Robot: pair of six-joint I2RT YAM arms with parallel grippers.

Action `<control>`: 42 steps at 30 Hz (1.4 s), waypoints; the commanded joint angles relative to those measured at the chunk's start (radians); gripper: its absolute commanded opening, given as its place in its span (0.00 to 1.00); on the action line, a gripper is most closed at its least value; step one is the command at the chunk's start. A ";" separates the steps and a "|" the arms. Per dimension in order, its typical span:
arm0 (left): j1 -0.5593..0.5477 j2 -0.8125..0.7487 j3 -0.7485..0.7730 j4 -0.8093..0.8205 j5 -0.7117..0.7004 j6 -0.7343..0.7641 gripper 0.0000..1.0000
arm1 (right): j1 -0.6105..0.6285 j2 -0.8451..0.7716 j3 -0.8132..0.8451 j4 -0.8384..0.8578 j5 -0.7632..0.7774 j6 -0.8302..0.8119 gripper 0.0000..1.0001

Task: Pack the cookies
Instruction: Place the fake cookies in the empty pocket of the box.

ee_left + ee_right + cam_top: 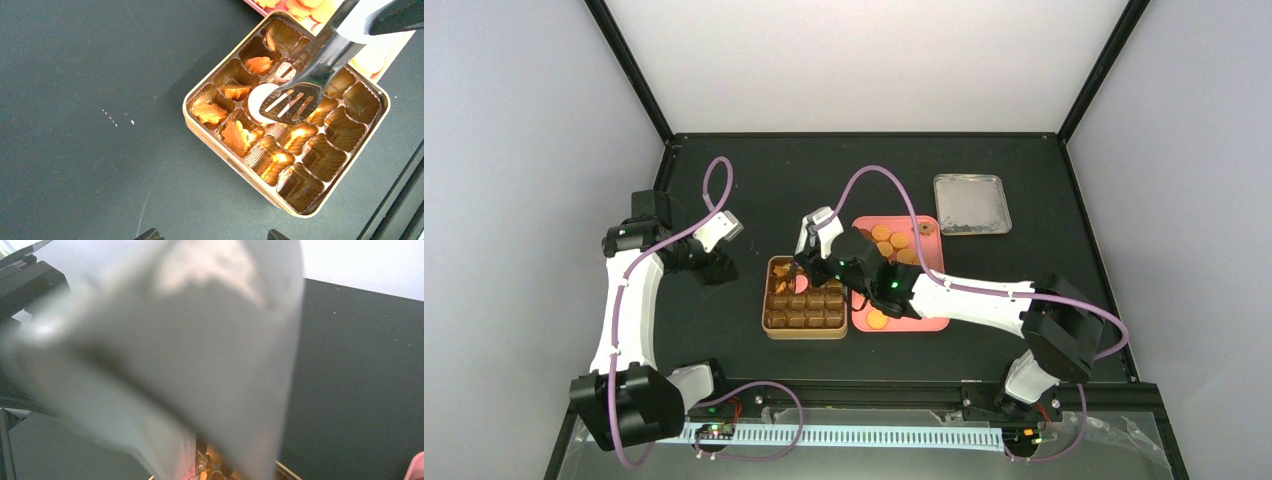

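Note:
A gold tin (240, 165) with brown fluted compartments lies on the black table. Orange cookies (207, 112) fill several compartments along its left side. More cookies (890, 240) lie on the pink tray (929, 322) right of the tin (769, 330). My right gripper (812, 248) has its slotted fingers parted at a pale round cookie (259, 102) in the tin. A blurred grey thing fills much of the right wrist view and hides the fingers. My left gripper (213, 235) is open and empty beside the tin, left of it in the top view (722, 232).
A metal lid (971, 205) lies at the back right of the table. A purple cable (894, 180) arcs over the pink tray. The table's raised frame runs along the near edge (904, 385).

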 commanded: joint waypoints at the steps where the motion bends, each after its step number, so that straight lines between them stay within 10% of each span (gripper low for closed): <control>1: 0.008 0.001 0.045 -0.022 0.029 0.024 0.57 | -0.001 0.013 0.029 0.052 -0.026 0.019 0.37; 42: 0.009 0.004 0.037 -0.014 0.028 0.024 0.56 | 0.018 0.070 0.122 -0.002 0.037 -0.059 0.24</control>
